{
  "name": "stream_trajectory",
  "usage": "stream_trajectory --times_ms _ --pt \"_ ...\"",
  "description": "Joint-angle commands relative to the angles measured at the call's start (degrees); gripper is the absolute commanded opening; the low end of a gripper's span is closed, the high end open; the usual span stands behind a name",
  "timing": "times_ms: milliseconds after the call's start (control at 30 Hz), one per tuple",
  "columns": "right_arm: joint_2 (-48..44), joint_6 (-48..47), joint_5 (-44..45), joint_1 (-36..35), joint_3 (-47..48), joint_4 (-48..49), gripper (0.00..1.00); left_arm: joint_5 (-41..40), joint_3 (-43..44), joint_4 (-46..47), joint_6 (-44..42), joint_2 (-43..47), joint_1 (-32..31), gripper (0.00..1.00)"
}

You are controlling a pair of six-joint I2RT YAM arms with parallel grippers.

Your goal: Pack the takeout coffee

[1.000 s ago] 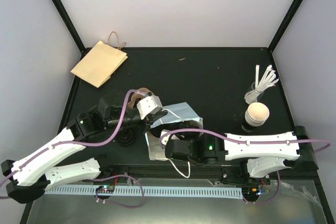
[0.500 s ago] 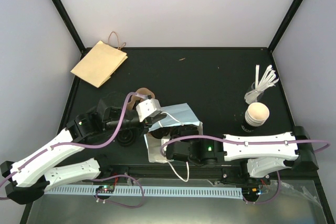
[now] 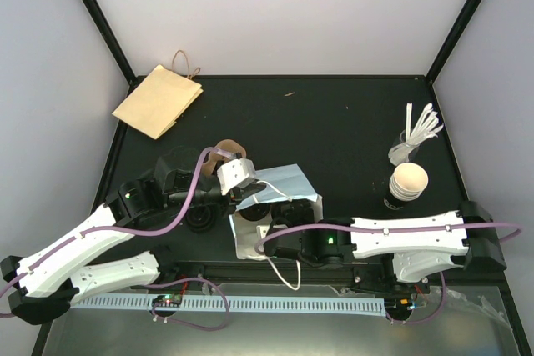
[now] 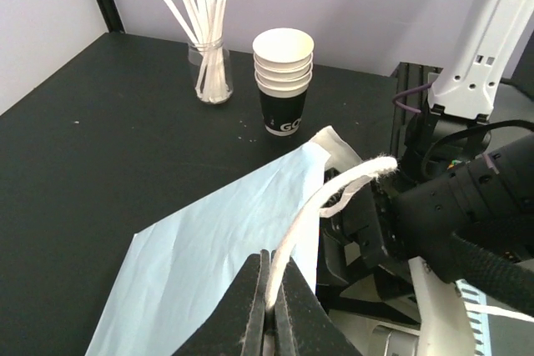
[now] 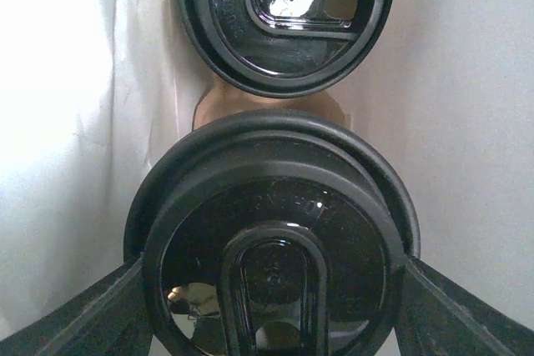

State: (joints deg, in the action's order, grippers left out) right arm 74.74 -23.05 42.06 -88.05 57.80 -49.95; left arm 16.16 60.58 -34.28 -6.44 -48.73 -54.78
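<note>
Black lid of the takeout coffee (image 5: 275,239) fills the right wrist view. The right gripper (image 5: 275,314) spans it wide, one finger at each side of the rim, so the cup is held. The cup is inside the white bag (image 5: 67,122), nearer the bag's mouth than a second lidded cup (image 5: 284,14) deeper in. The left gripper (image 4: 269,314) is pinched tight on the bag's handle (image 4: 329,193), lifting the mouth.

Step, as judged: placing the cup in the bag. The next move calls for setting it down upright just short of the second cup, releasing, then backing out without dragging the bag wall.

The right wrist shows the bag's interior. The top view shows the open bag on the surface (image 3: 334,122), a dark lid visible inside. The left wrist adds a stack of lidless cups (image 4: 284,72) and a jar of straws (image 4: 209,56) beyond the bag.
</note>
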Motion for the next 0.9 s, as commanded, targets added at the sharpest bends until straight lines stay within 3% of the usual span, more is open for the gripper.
stream_trajectory --times_ms 0,700,733,867 --pt "-0.8 -4.4 4.8 -0.3 -2.5 6.4 0.57 2.3 0.2 1.6 0.7 0.6 -0.2 0.01" --pt "-1.8 -7.2 8.1 1.6 -10.8 16.1 0.56 7.5 0.8 3.9 3.0 0.7 -0.2 0.03" --pt "-1.9 -7.3 8.2 1.7 -10.6 16.1 0.56 7.5 0.8 3.9 3.3 0.7 -0.2 0.07" --pt "-2.1 -7.4 8.1 1.7 -10.5 15.9 0.56 6.4 2.7 2.9 4.8 0.3 -0.2 0.40"
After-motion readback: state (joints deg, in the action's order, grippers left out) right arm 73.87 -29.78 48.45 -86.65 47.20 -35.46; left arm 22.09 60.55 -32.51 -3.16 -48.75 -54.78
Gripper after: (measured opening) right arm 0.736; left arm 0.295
